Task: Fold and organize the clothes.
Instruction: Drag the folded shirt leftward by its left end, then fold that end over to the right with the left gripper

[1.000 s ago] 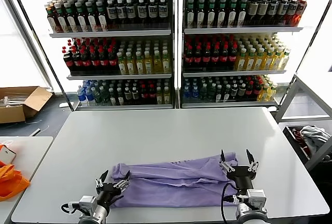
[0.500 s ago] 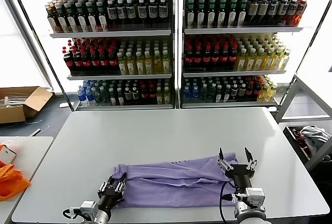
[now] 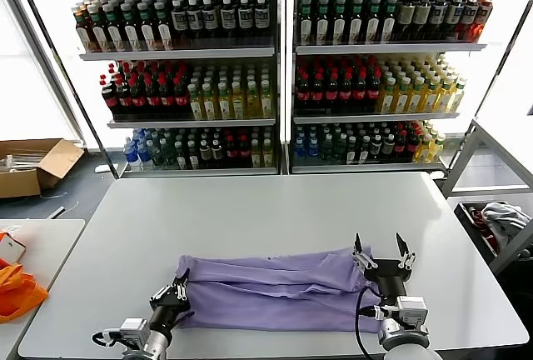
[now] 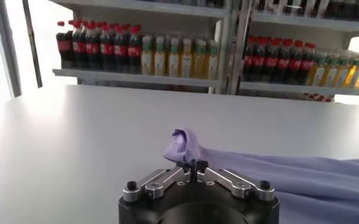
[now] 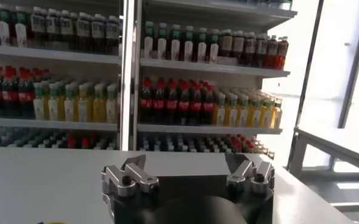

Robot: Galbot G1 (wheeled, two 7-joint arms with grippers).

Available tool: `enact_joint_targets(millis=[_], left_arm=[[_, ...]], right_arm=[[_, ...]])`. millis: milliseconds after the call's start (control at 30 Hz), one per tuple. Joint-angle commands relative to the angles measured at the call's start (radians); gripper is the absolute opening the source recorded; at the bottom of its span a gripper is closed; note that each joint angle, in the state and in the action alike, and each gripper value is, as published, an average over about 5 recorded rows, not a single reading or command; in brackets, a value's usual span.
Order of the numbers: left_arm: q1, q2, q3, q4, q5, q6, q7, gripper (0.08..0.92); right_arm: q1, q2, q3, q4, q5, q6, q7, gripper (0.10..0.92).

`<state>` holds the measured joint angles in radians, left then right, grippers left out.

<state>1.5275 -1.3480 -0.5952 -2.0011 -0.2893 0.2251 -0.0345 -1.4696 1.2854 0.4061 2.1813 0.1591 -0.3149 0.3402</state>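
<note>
Nearest to us, at about 7 o'clock in the head view, the left end effector (image 3: 172,292) sat low over the tabletop (image 3: 250,210) with its fingers (image 4: 193,165) pinched together on the left corner of the lavender T-shirt (image 3: 275,287). In the left wrist view a small tuft of that purple cloth (image 4: 184,145) stood up just past the closed tips, and the rest of the garment trailed away across the surface. At about 5 o'clock the right end effector (image 3: 381,250) stood over the shirt's right end with its jaws spread wide and nothing between them; the right wrist view showed its two fingers (image 5: 129,172) well apart against the far shelves. The T-shirt lay as a long, flattened band along the near part of the tabletop, from the left end effector across to the right one, with lengthwise creases. Beyond it, toward 12 o'clock, the grey surface ran to the shelves of bottles (image 3: 275,68). Off at 9 o'clock we saw an orange cloth (image 3: 17,289) and, farther back, a cardboard box (image 3: 37,164).
</note>
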Motion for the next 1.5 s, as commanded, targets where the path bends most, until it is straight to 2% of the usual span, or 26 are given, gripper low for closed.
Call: enact_joint_targets(millis=[33,200,300,367,667,900,1100,1200,1333,1500], left_arm=[[-0.049,0.202,-0.303,0.002,-0.115,-0.028,-0.059,0.104],[-0.072,0.398,-0.475,0.115,-0.162,-0.035,-0.050,0.104],[-0.083,0.452,-0.511,0.166,-0.172,-0.032,-0.038,0.104],[-0.083,0.454,-0.500,0.170,-0.165,-0.029,-0.030,0.104],[-0.072,0.352,-0.288,0.059,-0.115,0.027,-0.013,0.104],[-0.069,0.192,0.031,-0.081,-0.103,0.093,-0.041,0.104],[-0.129,0.075,0.236,-0.026,-0.020,0.112,-0.047,0.104],[-0.166,0.062,0.276,0.025,-0.009,0.120,-0.048,0.104],[-0.207,0.078,0.291,0.081,-0.020,0.129,-0.045,0.104],[-0.241,0.090,0.303,0.102,-0.027,0.131,-0.048,0.104]], right_arm=[[0.036,0.002,-0.002,-0.010,0.023,0.005,0.017,0.823],[0.050,0.008,-0.008,-0.006,0.036,0.005,0.021,0.823],[0.048,0.012,-0.010,-0.005,0.037,0.005,0.020,0.823],[0.043,0.015,-0.010,-0.003,0.036,0.004,0.020,0.823],[-0.020,0.031,0.009,0.041,0.009,0.016,0.023,0.823],[-0.072,0.043,-0.013,0.084,-0.072,0.021,0.012,0.823],[-0.100,0.034,-0.022,0.084,-0.101,0.022,0.003,0.823],[-0.124,0.039,-0.012,0.094,-0.111,0.028,-0.003,0.823],[-0.150,0.049,0.003,0.102,-0.116,0.040,-0.004,0.823],[-0.170,0.069,0.009,0.088,-0.132,0.054,-0.003,0.823]])
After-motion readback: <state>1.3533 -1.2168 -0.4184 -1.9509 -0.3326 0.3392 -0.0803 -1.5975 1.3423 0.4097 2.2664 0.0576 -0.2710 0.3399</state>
